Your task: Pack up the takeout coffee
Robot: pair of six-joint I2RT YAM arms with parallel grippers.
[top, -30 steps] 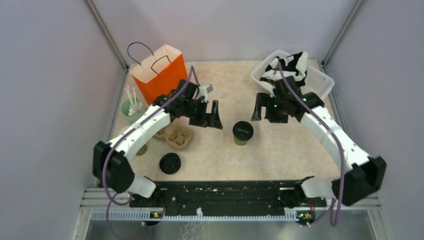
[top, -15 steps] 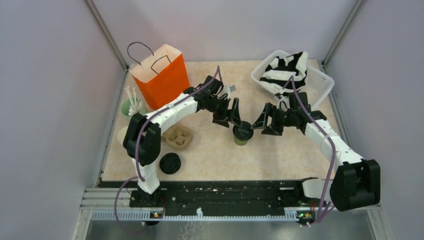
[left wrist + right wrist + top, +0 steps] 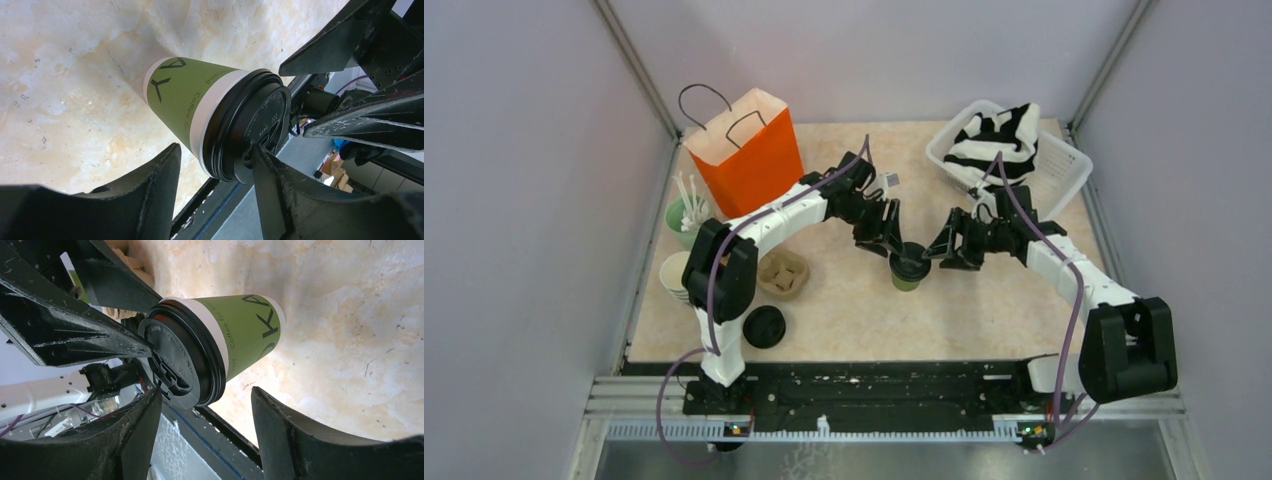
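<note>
The takeout coffee point(image 3: 909, 265) is not packed yet. From the top external view it stands upright on the surface point(image 3: 984, 310), right between my two grippers. The left gripper point(image 3: 892, 243) comes at it from one side and the right gripper point(image 3: 944, 250) from the other. Both meet at its black lid. The orange paper bag point(image 3: 746, 150), which I take to be where it goes, stands well behind the left gripper, back along that arm. So I judge that the grasp, the lift and the carry to the bag are all left to do.

On the left wrist view, the takeout coffee point(image 3: 200, 107) sits between the fingers of the left gripper point(image 3: 215, 155). The gripper is partly open. One finger looks to meet the lid point(image 3: 255, 127) at its rim, while bare surface shows between the other finger and the cup wall, so it has no hold yet. The cup is green paper with dark lettering and a pale band under the lid, which looks fully seated.

On the right wrist view, the takeout coffee point(image 3: 240, 335) lies between the fingers of the right gripper point(image 3: 206, 395). That gripper is also partly open, with a clear gap on the cup-wall side, and it holds nothing. The left gripper's fingers crowd in just beyond the lid.
</note>
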